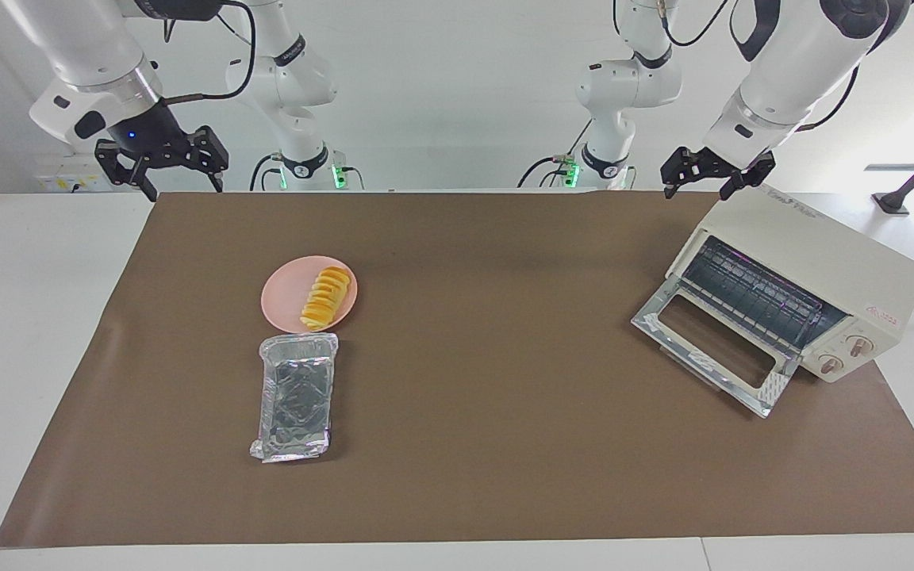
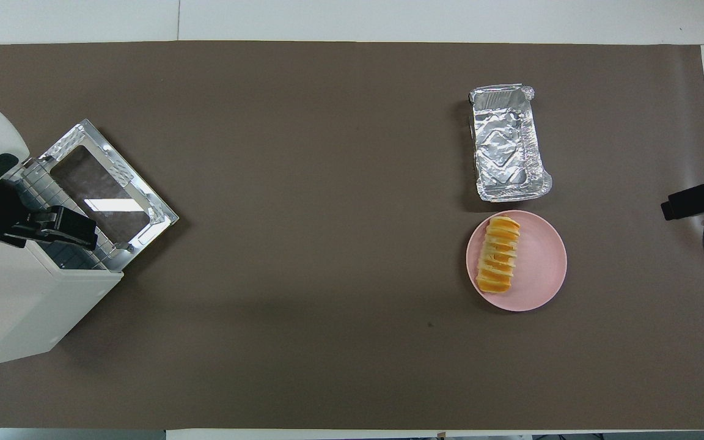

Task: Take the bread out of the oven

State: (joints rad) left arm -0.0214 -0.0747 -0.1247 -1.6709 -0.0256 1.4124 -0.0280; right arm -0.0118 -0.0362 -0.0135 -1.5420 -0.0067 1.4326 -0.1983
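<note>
From the facing view, the bread (image 1: 324,299) is a small loaf of golden-yellow and orange ridges, like slices pressed together, lying on a round, smooth pink plate (image 1: 282,300) on the brown mat (image 1: 489,444), toward the right arm's end of the table. Just beside the plate, farther from the robots, sits a crinkled silver foil tray (image 1: 296,396), rectangular and shallow. The oven (image 1: 830,262) is a boxy cream-white toaster oven near the mat's corner at the left arm's end, turned at an angle; its glass-windowed door (image 1: 711,349) lies dropped open on the mat, the dark wire rack (image 1: 758,297) shows inside, and two round knobs (image 1: 846,355) sit on its front panel. The left gripper (image 1: 704,181) hangs in the air over the oven's top edge, its black fingers apart and holding nothing. The right gripper (image 1: 179,178) hangs over the mat's edge nearest the robots at the right arm's end, fingers likewise spread and bare.

From overhead, the bread (image 2: 498,254) lies lengthwise on one half of the plate (image 2: 541,263), its ribs running crosswise. The foil tray (image 2: 508,143) shows a wrinkled, embossed floor. The oven (image 2: 16,311) shows a plain matte top, its open door (image 2: 104,186) glinting with a metal frame. The left gripper (image 2: 58,227) is over the oven's mouth. Only a black part of the right gripper (image 2: 691,203) shows at the mat's edge.
</note>
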